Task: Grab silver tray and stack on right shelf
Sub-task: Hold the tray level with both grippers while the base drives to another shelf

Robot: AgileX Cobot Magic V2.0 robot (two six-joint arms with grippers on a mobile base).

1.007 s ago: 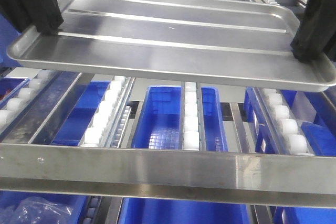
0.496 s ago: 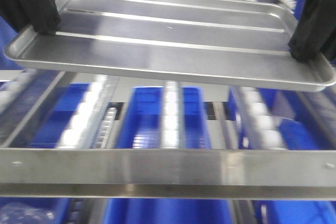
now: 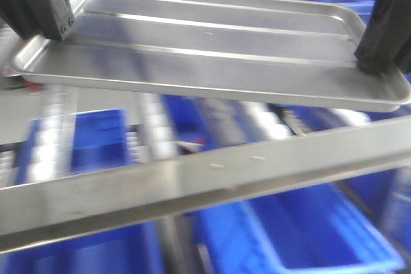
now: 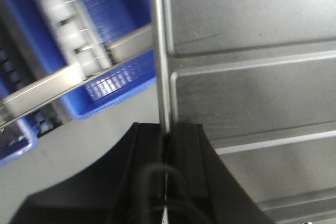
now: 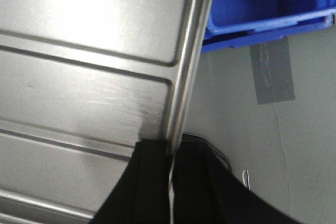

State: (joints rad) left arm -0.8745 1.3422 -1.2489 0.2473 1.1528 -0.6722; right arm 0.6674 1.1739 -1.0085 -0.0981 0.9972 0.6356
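The exterior front-facing view shows the silver tray [image 3: 212, 56] held in the air, close to level, with its two long ribs running from side to side. The left gripper [image 3: 52, 30] pinches the tray's short rim at the left end, and the right gripper [image 3: 371, 62] pinches the short rim at the other end. Both are black and clamped onto the metal.

A roller rack [image 3: 192, 181] lies below the tray and apart from it. Its wide steel front rail crosses the picture at a slant, lower on the left and higher on the right, and it is blurred. Behind the rail the white rollers [image 3: 151, 123] appear only as pale smears. Blue bins [image 3: 321, 229] sit underneath the rack.

In the left wrist view, the two black fingers [image 4: 186, 148] press together on the tray's raised rim, one on each side of it. Beyond the tray's edge are a lane of rollers, a steel bar and a blue bin over grey floor [image 4: 105, 135].

In the right wrist view, the other pair of fingers [image 5: 152, 171] grips the rim near a rounded corner. A blue bin lies beyond that corner, and a grey tape patch [image 5: 273, 72] is stuck to the floor.
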